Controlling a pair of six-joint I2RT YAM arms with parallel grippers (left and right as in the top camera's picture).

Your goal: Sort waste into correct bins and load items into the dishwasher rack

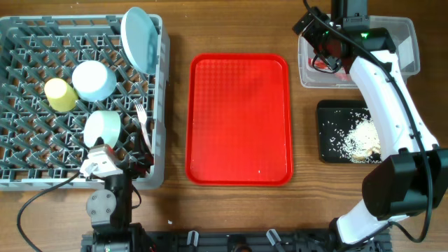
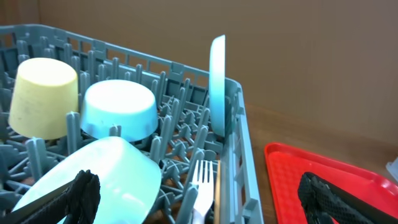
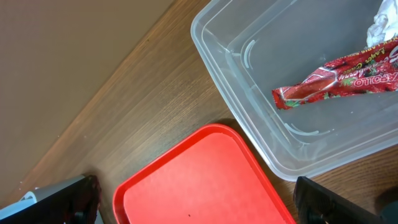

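Note:
The grey dishwasher rack (image 1: 14,178) at left holds the pale-blue plate (image 1: 138,38) on edge, two pale-blue bowls (image 1: 94,80) (image 1: 103,127), the yellow cup (image 1: 61,94) and the white fork (image 1: 144,120). My left gripper (image 1: 117,159) is open and empty over the rack's near right corner; its view (image 2: 199,205) shows the fork (image 2: 202,183), a bowl (image 2: 112,180), the cup (image 2: 43,96) and the plate (image 2: 217,84). My right gripper (image 1: 316,38) is open and empty (image 3: 199,205) above the clear tub (image 1: 406,42), which holds the red wrapper (image 3: 336,78) and white napkin (image 3: 379,28).
The flat red tray (image 1: 238,119) lies in the middle of the wooden table, bare apart from a tiny speck. The black tray (image 1: 325,133) at right holds white rice scraps (image 1: 357,136). The right arm reaches over the black tray to the tub.

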